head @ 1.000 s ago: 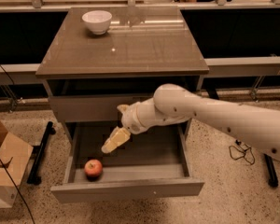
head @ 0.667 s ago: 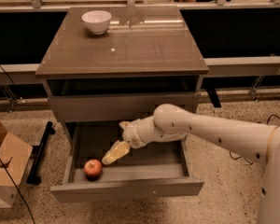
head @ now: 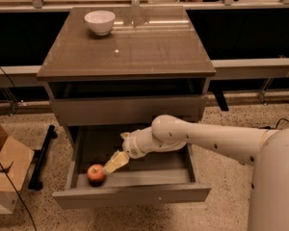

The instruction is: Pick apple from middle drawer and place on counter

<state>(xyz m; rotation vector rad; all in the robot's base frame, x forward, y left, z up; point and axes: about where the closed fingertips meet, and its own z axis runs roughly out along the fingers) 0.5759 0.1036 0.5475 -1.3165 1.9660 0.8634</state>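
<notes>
One white arm (head: 221,139) is being held stretched out from the robot body (head: 275,186) at the right edge of the view, running leftward and nearly level. A rounded joint (head: 167,129) is being shown at the arm's left end, with the wrist (head: 138,146) being angled down-left from it. The yellowish gripper (head: 113,163) is being pointed down and to the left, low in the view, left of centre, just below the wrist.
</notes>
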